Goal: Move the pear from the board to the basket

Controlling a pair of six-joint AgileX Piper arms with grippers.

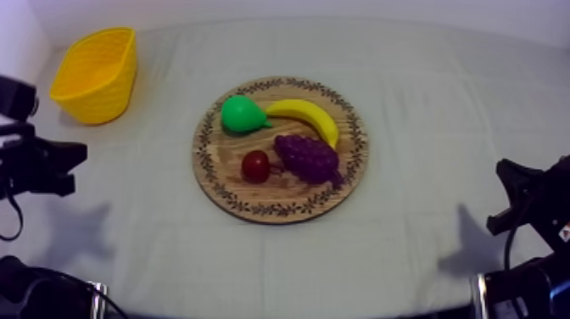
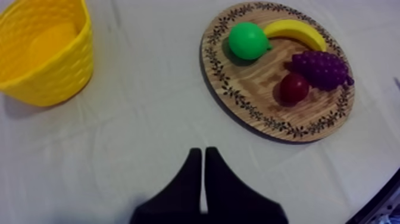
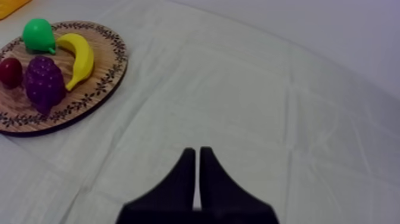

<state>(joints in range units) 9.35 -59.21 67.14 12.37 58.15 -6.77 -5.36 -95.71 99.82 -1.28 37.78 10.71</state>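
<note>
A green pear (image 1: pixel 241 114) (image 2: pixel 248 40) (image 3: pixel 38 34) lies on the round wooden board (image 1: pixel 229 188) (image 2: pixel 256 111) (image 3: pixel 89 95), at its back left, beside a banana (image 1: pixel 307 117). The yellow basket (image 1: pixel 97 74) (image 2: pixel 44 56) stands at the table's far left, with nothing in it that I can see. My left gripper (image 1: pixel 75 158) (image 2: pixel 202 156) is moving at the left side, shut on nothing, well short of the board. My right gripper (image 1: pixel 507 197) (image 3: pixel 197 156) rests at the right side, also shut with nothing in it, over bare cloth.
On the board there are also a bunch of purple grapes (image 1: pixel 309 158) (image 2: pixel 320 68) (image 3: pixel 44 82) and a small red fruit (image 1: pixel 256 166) (image 2: pixel 294 87) (image 3: pixel 9 71). Bare cloth lies between the basket and the board.
</note>
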